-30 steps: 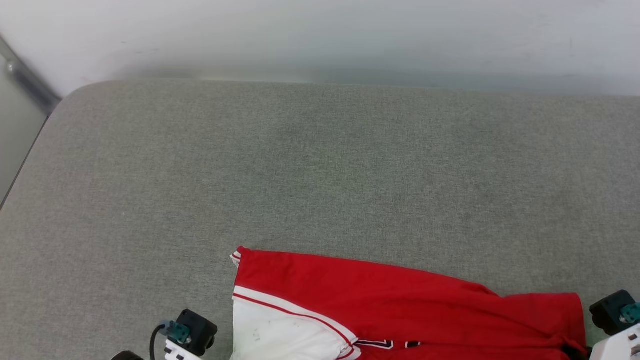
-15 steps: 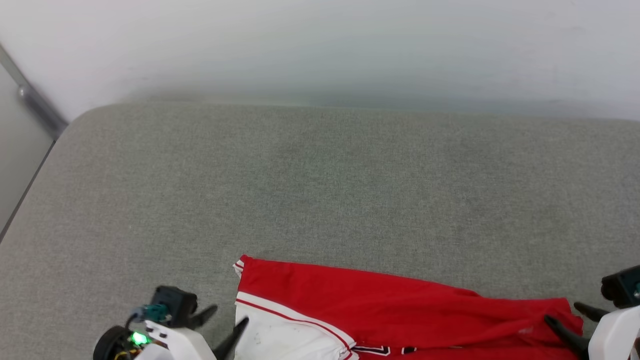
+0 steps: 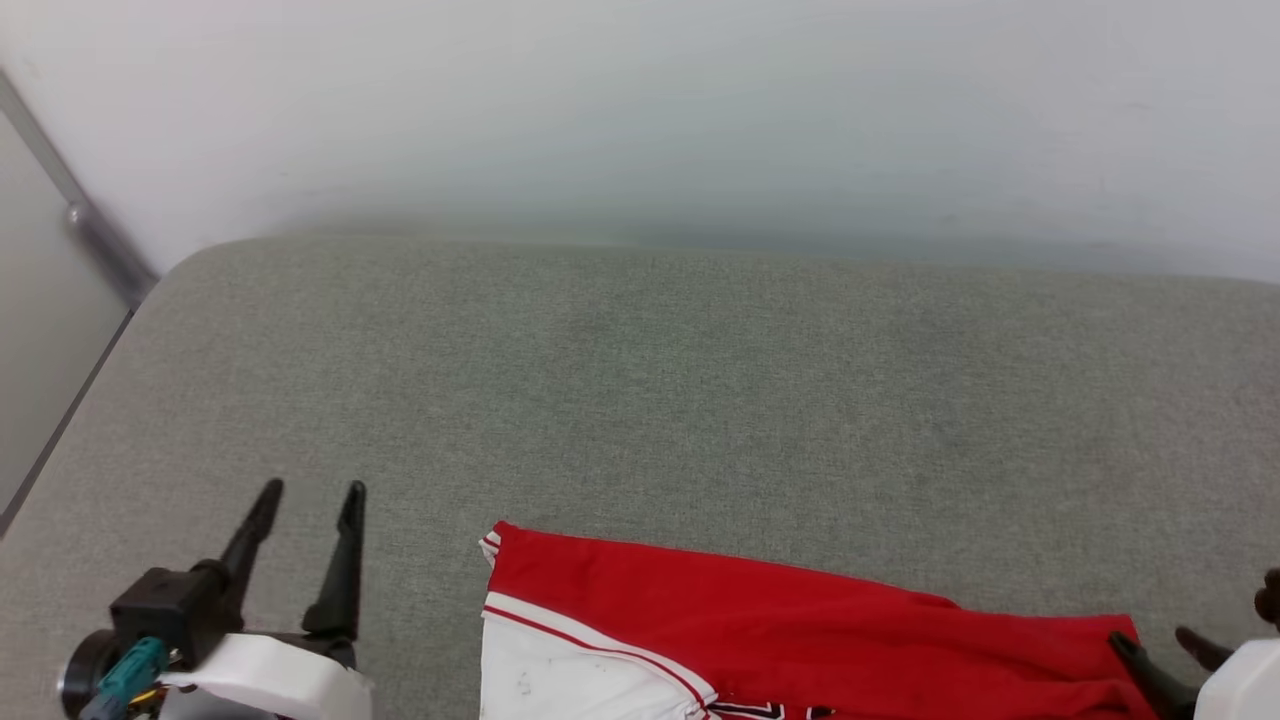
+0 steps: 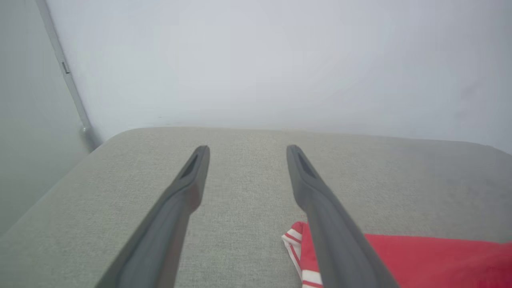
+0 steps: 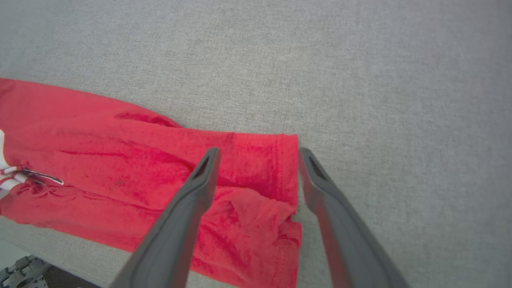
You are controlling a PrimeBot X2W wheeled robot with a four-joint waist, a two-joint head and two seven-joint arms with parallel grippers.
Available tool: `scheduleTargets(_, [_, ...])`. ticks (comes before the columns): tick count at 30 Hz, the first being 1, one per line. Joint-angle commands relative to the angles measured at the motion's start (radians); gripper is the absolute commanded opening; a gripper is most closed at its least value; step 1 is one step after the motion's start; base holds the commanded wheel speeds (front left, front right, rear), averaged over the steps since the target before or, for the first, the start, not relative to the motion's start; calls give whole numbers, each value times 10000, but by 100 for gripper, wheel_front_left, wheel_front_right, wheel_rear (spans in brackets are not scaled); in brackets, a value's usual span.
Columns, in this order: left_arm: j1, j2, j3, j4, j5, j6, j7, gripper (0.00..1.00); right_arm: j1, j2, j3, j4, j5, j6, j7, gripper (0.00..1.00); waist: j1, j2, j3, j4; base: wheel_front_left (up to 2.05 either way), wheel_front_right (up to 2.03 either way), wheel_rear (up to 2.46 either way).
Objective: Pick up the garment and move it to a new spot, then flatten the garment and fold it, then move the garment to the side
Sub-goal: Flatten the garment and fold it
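Observation:
The garment (image 3: 760, 620), a red jersey with a white sleeve and red-and-white striped trim, lies folded along the near edge of the grey cushioned surface (image 3: 640, 380). Bits of black lettering show at the bottom of the head view. My left gripper (image 3: 310, 495) stands open to the left of the garment, apart from it, with nothing between its fingers. In the left wrist view the striped sleeve corner (image 4: 296, 240) shows beside the right finger. My right gripper (image 3: 1160, 645) is open over the garment's right end (image 5: 260, 168), holding nothing; the hem (image 5: 286, 176) lies between its fingers.
A pale wall (image 3: 640, 120) rises behind the surface. The surface's rounded left edge (image 3: 110, 340) drops to a gap with a grey post (image 3: 90, 230). Bare grey fabric stretches beyond and left of the garment.
Both grippers have opened and let go of the garment. The left gripper has lifted and swung away to the left, fingers now pointing forward. The camera has tilted, shifting the picture down.

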State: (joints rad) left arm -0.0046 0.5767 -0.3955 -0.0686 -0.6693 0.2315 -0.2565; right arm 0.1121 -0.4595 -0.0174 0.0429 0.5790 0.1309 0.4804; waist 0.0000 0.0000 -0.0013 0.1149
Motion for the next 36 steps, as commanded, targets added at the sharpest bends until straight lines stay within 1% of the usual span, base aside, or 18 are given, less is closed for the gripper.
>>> scheduleTargets(1, [177,-190,362,-165,364,167,-77,100,242,321,-320,-77,-178,-4,225,100,0,0,2,20,0,0,0])
scheduleTargets(3, [429,-692,1104,-587,982,278,-92,100,471,813,-801,-200,-491,-4,581,100,0,0,35,51,0,0,0])
scheduleTargets(6, [1024,-1237,1912,-1021,2127,72,-78,100,724,1472,-1381,-320,-909,-3,1040,100,0,0,90,56,0,0,0])
scheduleTargets(7, [1197,-1499,2137,-1122,2346,-28,-79,100,762,1654,-1569,-330,-1067,-4,1147,100,0,0,110,61,0,0,0])
scheduleTargets(8, [1383,-1737,2322,-1203,2559,-184,-80,100,792,1849,-1753,-329,-1176,-4,1231,100,0,0,136,77,0,0,0])
scheduleTargets(10, [1664,-2002,2629,-1243,3027,-517,-81,100,832,2253,-2126,-235,-1333,-4,1416,100,0,0,193,120,0,0,0])
scheduleTargets(14, [1854,-2528,3048,-1139,3647,-1190,-83,100,670,2726,-2651,-8,-1614,-4,1574,100,0,0,302,221,0,0,0])
scheduleTargets(17, [1753,-2882,3357,-1083,3966,-1617,-83,100,461,2942,-2911,250,-1702,-4,1699,100,0,0,401,290,0,0,0])
scheduleTargets(18, [1753,-2882,3357,-1083,3966,-1617,-83,100,461,2942,-2911,250,-1702,-4,1699,100,0,0,401,290,0,0,0])
scheduleTargets(19, [1686,-2989,3437,-1085,4069,-1743,-84,100,416,2980,-2959,353,-1733,-3,1751,100,0,0,456,321,0,0,0])
scheduleTargets(20, [1596,-3214,3591,-1054,4237,-2003,-84,100,320,3052,-3031,578,-1736,-3,1825,100,0,0,551,381,0,0,0])
scheduleTargets(21, [1596,-3214,3591,-1054,4237,-2003,-84,100,320,3052,-3031,578,-1736,-3,1825,100,0,0,551,381,0,0,0])
scheduleTargets(27, [1407,-3714,4007,-942,4678,-2620,-84,100,108,3166,-3131,1388,-1758,-4,1909,100,0,0,838,559,0,0,0])
scheduleTargets(31, [1375,-3997,4161,-826,4925,-2931,-85,100,49,3275,-2889,1951,-1766,-4,1888,100,0,0,942,688,0,0,0])
scheduleTargets(36, [1343,-4263,4286,-716,5136,-3207,-85,100,-40,3663,-2070,2229,-1385,62,1841,100,0,0,979,764,0,0,0])
